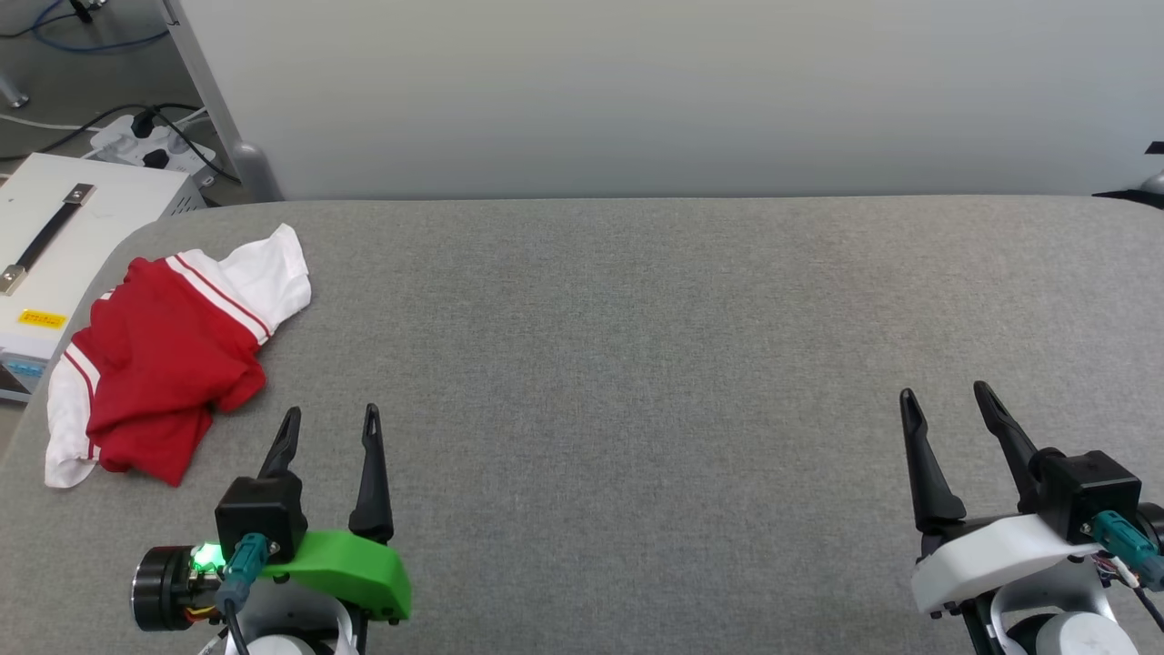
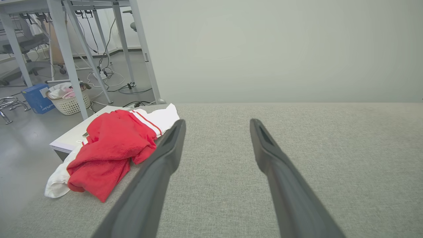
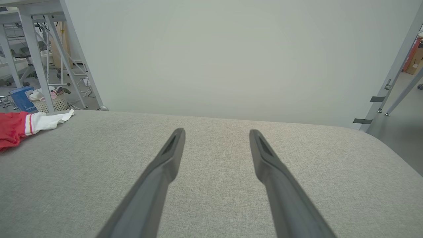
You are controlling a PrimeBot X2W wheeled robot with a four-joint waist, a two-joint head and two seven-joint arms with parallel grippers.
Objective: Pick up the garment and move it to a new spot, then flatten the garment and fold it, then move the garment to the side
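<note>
The left gripper [image 1: 331, 414] and right gripper [image 1: 944, 393] were held low over the grey counter [image 1: 637, 346], fingers spread wide and empty. The garment [image 1: 164, 355] was seen crumpled near the counter's left edge, just beside the left gripper. No step was judged begun.

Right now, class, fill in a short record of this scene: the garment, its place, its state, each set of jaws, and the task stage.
garment: red shirt with white sleeves and red-and-white striped trim
place: far left of the grey fabric table, close to its edge
state: crumpled in a heap, neither flattened nor folded
left jaws: open, empty, just short of the garment
right jaws: open, empty, at the far right, well away from the garment
task stage: garment not yet picked up
</note>
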